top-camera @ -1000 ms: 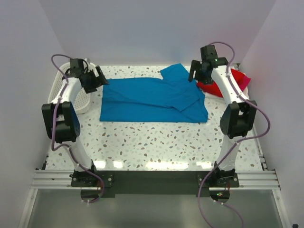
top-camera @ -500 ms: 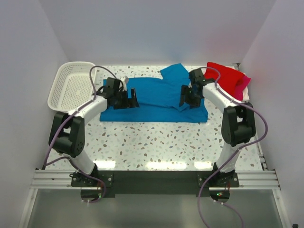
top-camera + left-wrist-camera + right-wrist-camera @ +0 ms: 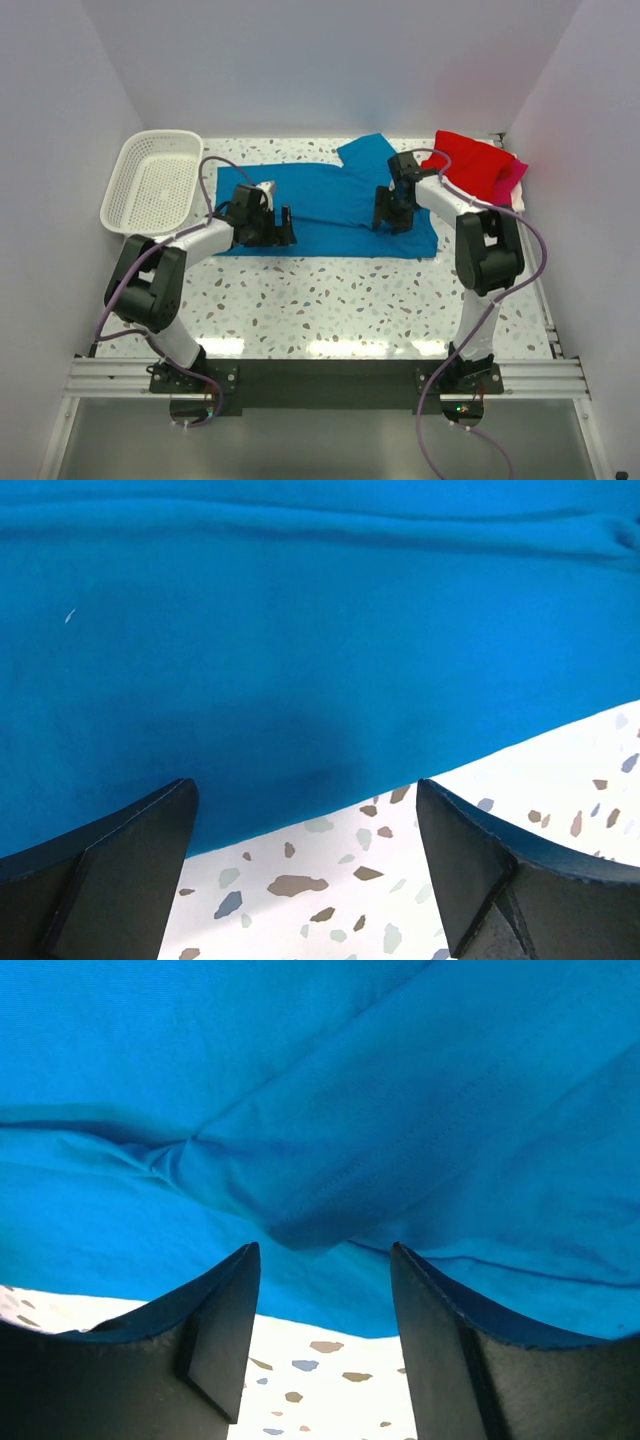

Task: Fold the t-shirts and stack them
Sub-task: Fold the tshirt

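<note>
A bright blue t-shirt (image 3: pixel 330 200) lies spread flat across the back middle of the table. My left gripper (image 3: pixel 282 228) rests low at its front hem, left of centre. In the left wrist view that gripper (image 3: pixel 305 785) is open wide, with the blue t-shirt (image 3: pixel 300 630) and its hem line running between the tips. My right gripper (image 3: pixel 386 214) sits on the shirt's right part; in its wrist view it (image 3: pixel 325 1250) is open, a folded layer of blue t-shirt (image 3: pixel 330 1160) just beyond the tips. The red t-shirt (image 3: pixel 472 162) and the magenta-pink one (image 3: pixel 514 180) lie bunched at the back right.
A white mesh basket (image 3: pixel 152 185) stands at the back left corner. White walls close in the table on three sides. Speckled tabletop (image 3: pixel 330 300) lies bare between the shirt and the arm bases.
Both arms have come down from raised poses onto the blue shirt. The left gripper slid to the front hem. The right gripper's jaws have narrowed.
</note>
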Robot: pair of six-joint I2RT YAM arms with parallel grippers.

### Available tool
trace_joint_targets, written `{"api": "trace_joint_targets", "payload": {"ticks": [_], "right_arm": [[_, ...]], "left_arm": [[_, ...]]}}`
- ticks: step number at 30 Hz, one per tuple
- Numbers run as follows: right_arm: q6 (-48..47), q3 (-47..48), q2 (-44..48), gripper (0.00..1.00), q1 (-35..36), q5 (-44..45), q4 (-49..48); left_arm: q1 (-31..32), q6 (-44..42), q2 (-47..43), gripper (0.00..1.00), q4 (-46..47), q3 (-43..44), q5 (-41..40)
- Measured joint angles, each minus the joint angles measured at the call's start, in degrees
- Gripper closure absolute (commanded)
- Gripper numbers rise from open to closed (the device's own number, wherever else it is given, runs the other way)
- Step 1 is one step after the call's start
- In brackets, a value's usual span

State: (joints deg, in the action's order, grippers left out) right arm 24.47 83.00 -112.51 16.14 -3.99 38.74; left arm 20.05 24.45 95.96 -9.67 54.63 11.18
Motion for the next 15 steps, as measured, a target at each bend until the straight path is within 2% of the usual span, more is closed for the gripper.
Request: {"api": "trace_joint_targets", "payload": {"ticks": [7,10,11,15], "right_arm": [[0.2,1.4,-3.6,0.58,0.1,0.0,-0.7],[0.2,2.2,-4.8,0.68,0.1,0.0,-0.7],[0.2,2.4,-4.9,0.75,0.1,0.0,-0.7],[0.3,3.8,-5.2,0.78,0.1,0.5,-0.5]], "left_arm": [[0.0,0.0,-0.1,0.04,2.5,-2.9,-1.4],[0.0,0.0,-0.5,0.04,3.8,-3.8,-1.6],[0.0,0.0,-0.6,0.04,4.2,-4.1,-1.6],[0.0,0.0,-1.4,0.04,6.0,-5.7,-1.7]]}}
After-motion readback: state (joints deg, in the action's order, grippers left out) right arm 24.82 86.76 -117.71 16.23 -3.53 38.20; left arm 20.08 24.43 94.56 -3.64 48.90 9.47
